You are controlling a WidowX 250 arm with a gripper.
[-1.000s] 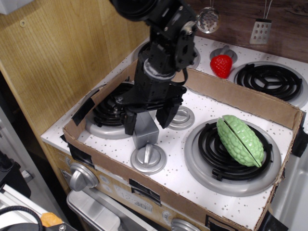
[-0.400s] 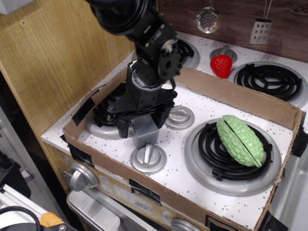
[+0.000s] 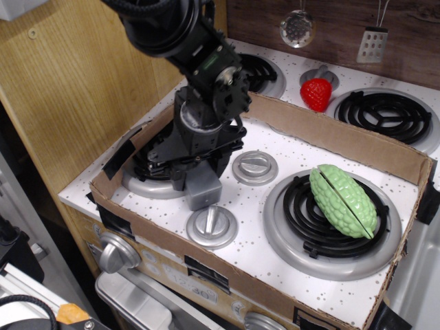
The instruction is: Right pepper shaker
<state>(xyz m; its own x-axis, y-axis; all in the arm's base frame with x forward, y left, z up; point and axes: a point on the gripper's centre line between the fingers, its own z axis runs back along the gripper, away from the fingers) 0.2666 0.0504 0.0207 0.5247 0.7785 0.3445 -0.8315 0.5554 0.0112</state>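
Observation:
The pepper shaker is a small gray block on the speckled stove top, between the front-left burner and two flat silver knobs. Its silver cap is hidden under the arm. My black gripper is low over the shaker's upper end. One finger stands just left of the block, right against it, and the other is mostly hidden on its right side. The jaws look open and straddle the block.
A low cardboard wall rings the front part of the stove. Silver knobs lie close in front and to the right. A green gourd lies on the front-right burner. A strawberry sits behind the wall. A wooden panel stands on the left.
My gripper has moved left and down, from above the shaker to low around its upper end. The shaker has barely moved.

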